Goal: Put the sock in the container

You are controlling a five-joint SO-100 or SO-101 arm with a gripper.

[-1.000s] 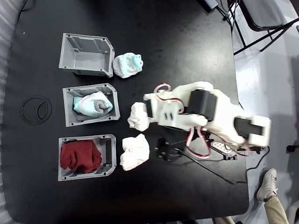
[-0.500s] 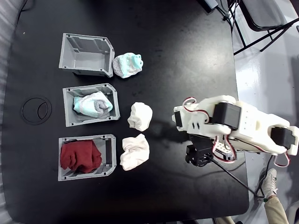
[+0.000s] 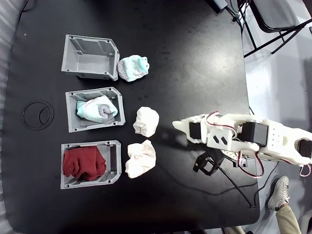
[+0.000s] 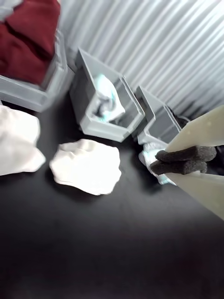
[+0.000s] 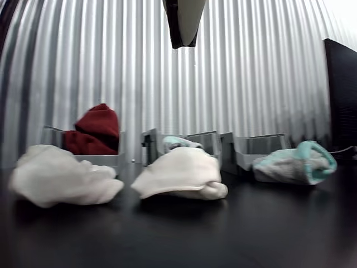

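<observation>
A mint-teal and white sock (image 3: 133,68) lies on the black table, touching the right side of the empty top container (image 3: 90,57). A near-alike sock (image 3: 97,108) rests inside the middle container (image 3: 72,114). My gripper (image 3: 176,125) hovers over bare table right of the white socks, well away from both teal socks. In the wrist view its dark foam pads (image 4: 184,160) press together with nothing between them, and they partly hide the loose sock (image 4: 147,158). The other view has that sock (image 5: 295,163) at the right and my gripper (image 5: 183,39) at the top.
Two plain white balled socks (image 3: 146,121) (image 3: 140,158) lie right of the middle and bottom bins. A dark red cloth bundle (image 3: 84,162) fills the bottom bin (image 3: 66,181). A ring mark (image 3: 38,115) sits at the left. Cables (image 3: 229,178) trail under the arm.
The arm has drawn back to the right, off the upper white sock, and now stretches low over the table. All socks and bins stay where they were.
</observation>
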